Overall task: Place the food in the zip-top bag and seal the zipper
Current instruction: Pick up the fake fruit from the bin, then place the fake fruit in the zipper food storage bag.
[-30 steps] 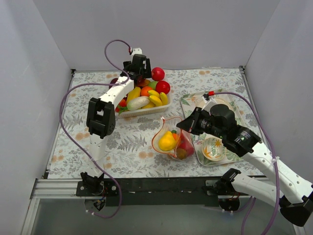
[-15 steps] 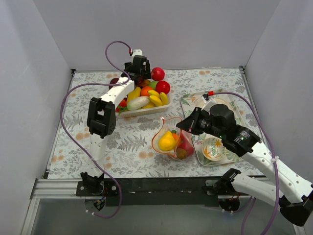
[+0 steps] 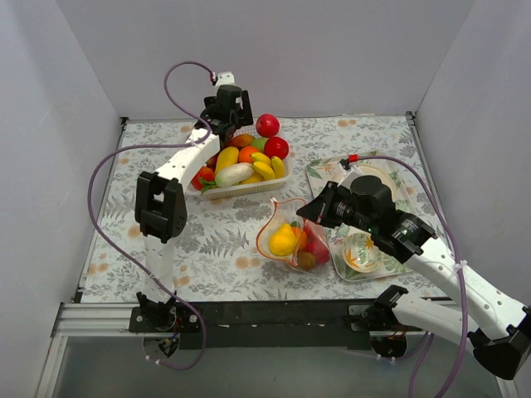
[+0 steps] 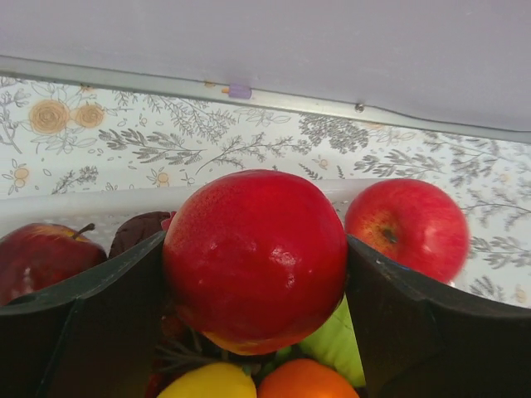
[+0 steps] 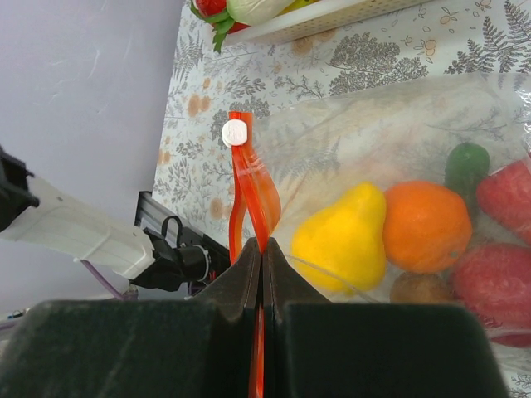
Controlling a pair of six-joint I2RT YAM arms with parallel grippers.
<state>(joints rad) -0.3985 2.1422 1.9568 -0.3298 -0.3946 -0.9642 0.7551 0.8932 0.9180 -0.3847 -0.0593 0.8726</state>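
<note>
My left gripper is shut on a round red fruit, held just above the white slatted basket of food at the back; in the top view the gripper hides the fruit. The clear zip-top bag lies at mid-table, mouth upward, holding a yellow pear, an orange and red, green and brown pieces. My right gripper is shut on the bag's red-orange zipper strip, below its white slider; in the top view it is at the bag's upper right.
Two red apples sit at the basket's right end; one shows in the left wrist view. Yellow, orange, white and green pieces fill the basket. A patterned tray with a small bowl lies under my right arm.
My left arm has risen and shifted back and slightly left over the basket with the red fruit. My right gripper has barely moved, still pinching the zipper strip.
</note>
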